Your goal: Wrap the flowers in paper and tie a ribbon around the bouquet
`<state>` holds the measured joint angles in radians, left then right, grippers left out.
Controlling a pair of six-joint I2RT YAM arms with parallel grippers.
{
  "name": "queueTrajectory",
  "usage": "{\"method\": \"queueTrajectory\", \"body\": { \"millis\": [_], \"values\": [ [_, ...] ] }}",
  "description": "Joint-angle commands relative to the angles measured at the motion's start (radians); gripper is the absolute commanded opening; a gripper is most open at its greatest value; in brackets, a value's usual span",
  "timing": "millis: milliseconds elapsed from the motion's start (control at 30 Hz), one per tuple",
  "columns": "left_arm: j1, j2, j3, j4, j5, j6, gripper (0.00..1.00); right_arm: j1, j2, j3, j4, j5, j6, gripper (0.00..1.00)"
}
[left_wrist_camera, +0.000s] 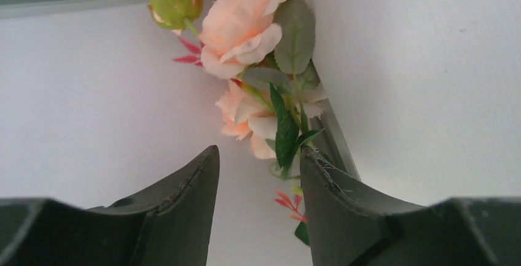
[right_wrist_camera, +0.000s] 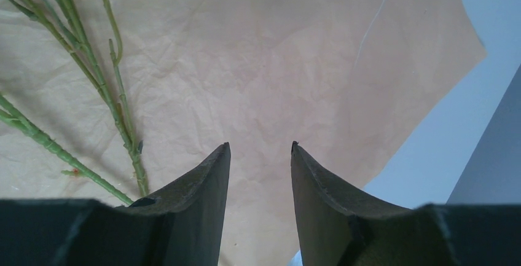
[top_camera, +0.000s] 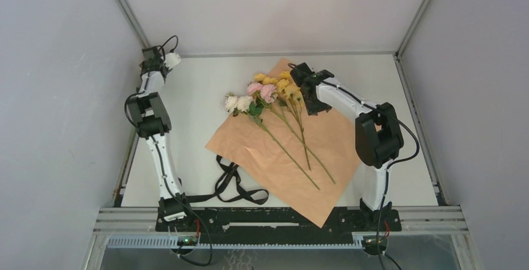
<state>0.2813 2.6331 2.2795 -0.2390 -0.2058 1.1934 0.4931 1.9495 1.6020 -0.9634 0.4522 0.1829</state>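
Your right gripper (right_wrist_camera: 261,146) hangs over the paper (top_camera: 340,142) with its jaws spread and nothing between them. Green stems show at the upper left of its wrist view.

The paper lies peach side up as a diamond mid-frame on the table (top_camera: 199,83). The flowers (top_camera: 268,92) lie on it, blooms toward top centre and stems running to the lower right. The black ribbon (top_camera: 228,181) is looped by the paper's lower-left edge.

Your left gripper (left_wrist_camera: 258,152) is at the upper left, jaws apart. A peach sprig (left_wrist_camera: 242,23) shows in the gap. You cannot tell whether it is touched.
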Motion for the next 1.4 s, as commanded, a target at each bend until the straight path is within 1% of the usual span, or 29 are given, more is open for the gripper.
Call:
{"method": "queueTrajectory", "body": {
  "millis": [0,33,133,167,233,300,367,400,433,467,500,600,700,733,800,900,933,967,1000,1067,1100,1233,1267,1367],
  "values": [
    [0.008,0.062,0.049,0.116,-0.05,0.081,0.55,-0.018,-0.006,0.003,-0.006,0.034,-0.013,0.49],
    [0.006,0.063,0.038,0.14,-0.058,0.112,0.54,-0.019,-0.006,0.002,-0.006,0.035,-0.013,0.49],
    [0.006,0.05,-0.06,0.266,-0.067,0.242,0.55,-0.025,-0.006,-0.002,-0.005,0.036,-0.01,0.49],
    [0.007,0.051,-0.061,0.273,-0.066,0.266,0.56,-0.027,-0.005,-0.003,-0.005,0.038,-0.011,0.49],
    [0.007,0.061,-0.033,0.23,-0.066,0.298,0.58,-0.031,-0.003,-0.007,-0.001,0.04,-0.011,0.49],
    [0.005,0.073,0.001,0.183,-0.068,0.311,0.55,-0.032,-0.002,-0.012,0.003,0.041,-0.011,0.49],
    [0.004,0.076,0.006,0.176,-0.068,0.324,0.44,-0.035,-0.001,-0.018,0.009,0.039,-0.011,0.49],
    [0.003,0.076,0.006,0.175,-0.067,0.326,0.36,-0.034,-0.001,-0.021,0.013,0.038,-0.011,0.49],
    [0.004,0.075,0.006,0.174,-0.068,0.323,0.26,-0.036,-0.001,-0.024,0.016,0.035,-0.012,0.49],
    [0.003,0.073,0.004,0.17,-0.069,0.315,0.11,-0.037,-0.001,-0.026,0.017,0.034,-0.013,0.49],
    [0.002,0.069,0.002,0.162,-0.07,0.302,0.02,-0.038,-0.001,-0.028,0.018,0.034,-0.013,0.49],
    [0.006,0.053,-0.002,0.137,-0.08,0.256,0.0,-0.042,-0.009,-0.037,0.026,0.036,-0.014,0.49],
    [0.005,0.015,-0.023,0.226,-0.155,0.154,0.0,-0.042,-0.023,-0.043,0.026,0.031,-0.013,0.49],
    [0.003,-0.014,-0.038,0.257,-0.177,0.096,0.0,-0.043,-0.03,-0.046,0.026,0.03,-0.01,0.49],
    [-0.004,-0.108,-0.084,0.268,-0.204,-0.031,0.0,-0.042,-0.047,-0.051,0.026,0.026,-0.004,0.49],
    [-0.018,-0.301,-0.208,0.247,-0.215,-0.228,0.0,-0.033,-0.081,-0.053,0.024,0.026,0.002,0.49],
    [-0.02,-0.369,-0.246,0.21,-0.217,-0.298,0.0,-0.027,-0.095,-0.051,0.022,0.025,0.001,0.49],
    [-0.021,-0.43,-0.278,0.142,-0.205,-0.42,0.0,-0.021,-0.118,-0.051,0.022,0.025,0.0,0.49],
    [-0.018,-0.494,-0.307,0.079,-0.175,-0.512,0.0,-0.013,-0.138,-0.051,0.023,0.023,0.0,0.49],
    [-0.02,-0.604,-0.364,-0.029,-0.092,-0.645,0.0,0.001,-0.18,-0.051,0.029,0.001,-0.002,0.49],
    [-0.027,-0.658,-0.397,-0.066,-0.042,-0.68,0.0,0.01,-0.2,-0.052,0.034,-0.012,-0.003,0.49],
    [-0.082,-0.855,-0.483,-0.224,0.04,-0.766,0.0,0.082,-0.284,-0.054,0.067,-0.078,-0.008,0.49],
    [-0.091,-0.901,-0.496,-0.269,0.087,-0.808,0.0,0.105,-0.308,-0.059,0.092,-0.112,-0.007,0.49],
    [-0.111,-1.012,-0.482,-0.408,0.288,-0.942,0.0,0.184,-0.368,-0.075,0.206,-0.273,-0.012,0.48]
  ]
}}
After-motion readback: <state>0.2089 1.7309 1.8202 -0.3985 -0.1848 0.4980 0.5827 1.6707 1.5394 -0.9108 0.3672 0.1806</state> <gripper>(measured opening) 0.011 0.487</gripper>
